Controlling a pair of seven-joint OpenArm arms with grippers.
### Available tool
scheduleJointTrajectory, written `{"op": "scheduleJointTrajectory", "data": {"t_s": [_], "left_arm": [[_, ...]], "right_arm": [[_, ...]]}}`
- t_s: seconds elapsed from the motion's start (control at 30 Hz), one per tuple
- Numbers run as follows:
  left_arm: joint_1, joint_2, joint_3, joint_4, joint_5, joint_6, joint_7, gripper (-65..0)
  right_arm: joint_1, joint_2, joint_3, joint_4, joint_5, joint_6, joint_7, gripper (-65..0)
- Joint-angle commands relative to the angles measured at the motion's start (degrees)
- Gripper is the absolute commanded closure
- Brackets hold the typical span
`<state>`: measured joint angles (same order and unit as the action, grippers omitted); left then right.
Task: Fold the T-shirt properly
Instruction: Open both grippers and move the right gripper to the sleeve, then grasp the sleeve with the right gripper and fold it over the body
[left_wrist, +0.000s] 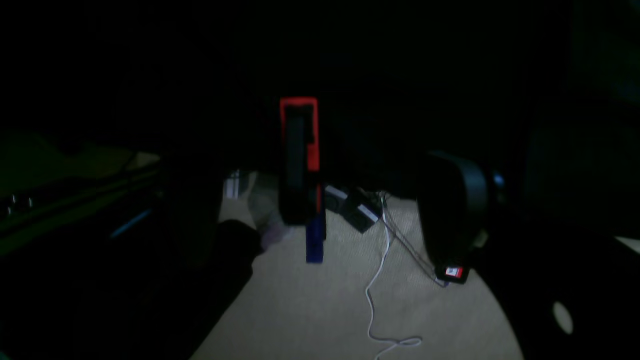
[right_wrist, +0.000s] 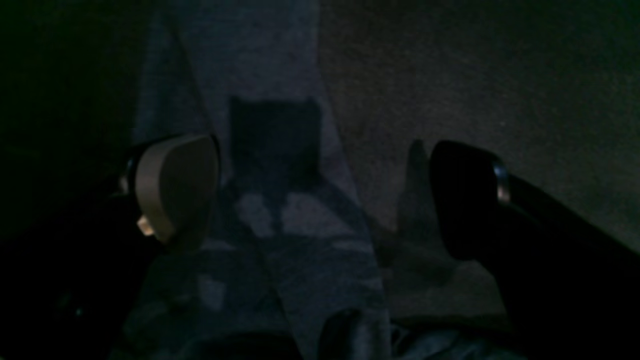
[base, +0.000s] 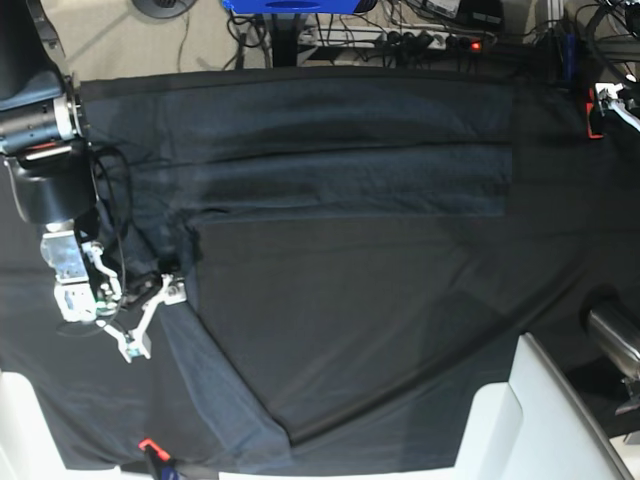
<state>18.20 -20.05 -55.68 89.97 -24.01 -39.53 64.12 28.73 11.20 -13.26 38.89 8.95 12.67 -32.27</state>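
Inspection of the base view, taken left to right, starts with the right gripper (base: 145, 318) low over the table's left side, jaws spread wide and holding nothing; its wrist view confirms both fingers (right_wrist: 172, 192) well apart with slate-blue fabric lying between them. That fabric is the T-shirt (base: 330, 180), lying along the far side and the left of the black table cloth (base: 560, 250), with one band already folded along the far edge and a diagonal strip slanting rightward from the left toward the near edge, left of its middle. The garment appears thin, soft and light; in my judgement it will drape and slide on the cloth beneath, so it is best pinched at a hem, a sleeve edge or a corner, taking only one layer. Further right, the left gripper (base: 608, 108) sits at the far right edge, clear of the shirt; its wrist view looks off the table at carpet and cables, and its jaws read as open and empty, though the picture is very dark. No containers appear in any view.
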Motion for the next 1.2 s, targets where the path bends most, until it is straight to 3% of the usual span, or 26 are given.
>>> {"op": "scheduleJointTrajectory", "data": {"t_s": [0.0, 0.07, 0.2, 0.37, 0.63, 0.77, 0.8, 0.97, 1.17], "left_arm": [[0.0, -1.2, -0.4, 0.7, -0.4, -0.5, -0.4, -57.9], [0.0, -1.2, -0.4, 0.7, -0.4, -0.5, -0.4, -57.9], [-0.1, -1.2, -0.4, 0.7, -0.4, -0.4, -0.4, -57.9], [-0.1, -1.2, -0.4, 0.7, -0.4, -0.4, -0.4, -57.9], [0.0, -1.1, -0.4, 0.6, -0.4, -0.4, -0.4, -57.9], [0.0, -1.1, -0.4, 0.6, -0.4, -0.4, -0.4, -57.9], [0.0, -1.1, -0.4, 0.6, -0.4, -0.4, -0.4, -57.9], [0.0, -0.7, -0.4, 0.6, -0.4, -0.4, -0.4, -57.9], [0.0, -0.3, -0.3, 0.6, -0.4, -0.4, -0.4, -57.9]], "right_arm": [[2.3, 0.1, 0.4, 0.8, 0.0, 0.0, 1.0, -64.5], [2.3, 0.1, 0.4, 0.8, 0.0, 0.1, 1.0, -62.0], [2.3, 0.4, 0.4, 0.7, 0.1, 0.7, 1.1, -50.9], [2.0, 0.6, 0.4, 0.7, 0.1, 0.7, 1.3, -50.6], [1.9, 0.9, 0.6, -6.7, 0.2, 0.7, 7.9, -50.3], [1.3, 1.1, 5.8, -6.6, 3.2, 0.9, 8.0, -49.5], [1.3, 1.1, 6.7, -6.6, 3.2, 1.5, 8.0, -47.1], [1.3, 0.9, 7.7, -6.4, 3.2, 8.9, 6.6, -22.7], [-0.9, 0.7, 7.7, 4.2, 3.2, 8.9, -0.4, -6.6]]}}
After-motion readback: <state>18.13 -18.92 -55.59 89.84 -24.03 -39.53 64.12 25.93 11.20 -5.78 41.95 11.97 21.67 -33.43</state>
